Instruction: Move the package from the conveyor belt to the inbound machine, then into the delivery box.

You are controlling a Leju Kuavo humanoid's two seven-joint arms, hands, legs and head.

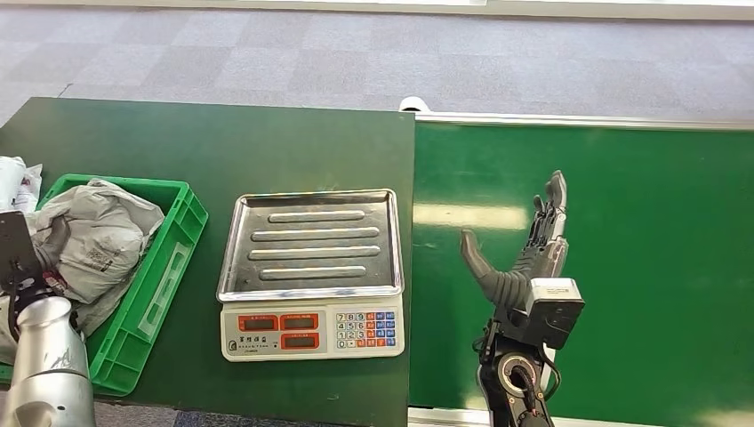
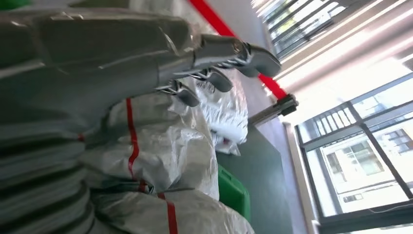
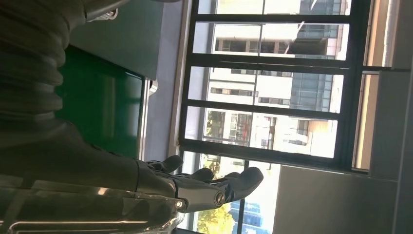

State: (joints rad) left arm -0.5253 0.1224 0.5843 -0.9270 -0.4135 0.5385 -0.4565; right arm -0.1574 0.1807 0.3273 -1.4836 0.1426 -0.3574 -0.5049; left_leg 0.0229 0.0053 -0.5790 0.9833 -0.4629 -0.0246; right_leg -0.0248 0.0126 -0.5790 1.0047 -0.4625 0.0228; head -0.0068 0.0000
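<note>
Over the bright green conveyor belt (image 1: pixel 622 222) the right hand (image 1: pixel 525 258) hovers with fingers spread, holding nothing. No package lies on the visible belt, nor on the ribbed steel tray of the white weighing scale (image 1: pixel 309 242), apparently the inbound machine. Crumpled grey plastic mailer packages (image 1: pixel 93 236) fill the green plastic crate (image 1: pixel 169 258) on the dark green desk (image 1: pixel 222 142). The left hand (image 2: pixel 214 63) sits over them, fingers extended; whether it touches one I cannot tell. Judgement: keep the right hand poised upright, ready for the next parcel. Grey carpet tile floor (image 1: pixel 356 53) beyond; tall windows (image 3: pixel 272 83) behind.
</note>
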